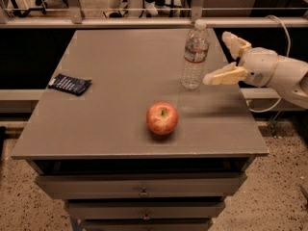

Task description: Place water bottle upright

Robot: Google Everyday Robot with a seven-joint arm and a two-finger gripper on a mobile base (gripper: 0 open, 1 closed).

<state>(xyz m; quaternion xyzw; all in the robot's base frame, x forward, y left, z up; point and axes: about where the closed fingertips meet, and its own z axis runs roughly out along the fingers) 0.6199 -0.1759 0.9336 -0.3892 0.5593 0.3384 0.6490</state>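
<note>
The water bottle (195, 55) is a clear ribbed plastic bottle with a white cap and a white-and-red label band. It stands upright on the grey table (115, 109), toward the back right. My gripper (217, 57) is just to the right of the bottle, above the table's right edge. It is open and empty, with its cream fingers (224, 75) spread apart and clear of the bottle.
A red apple (162, 118) sits near the table's front middle. A dark blue packet (70, 84) lies at the left edge. Drawers (143, 190) run below the tabletop. A metal rail (144, 24) runs behind the table.
</note>
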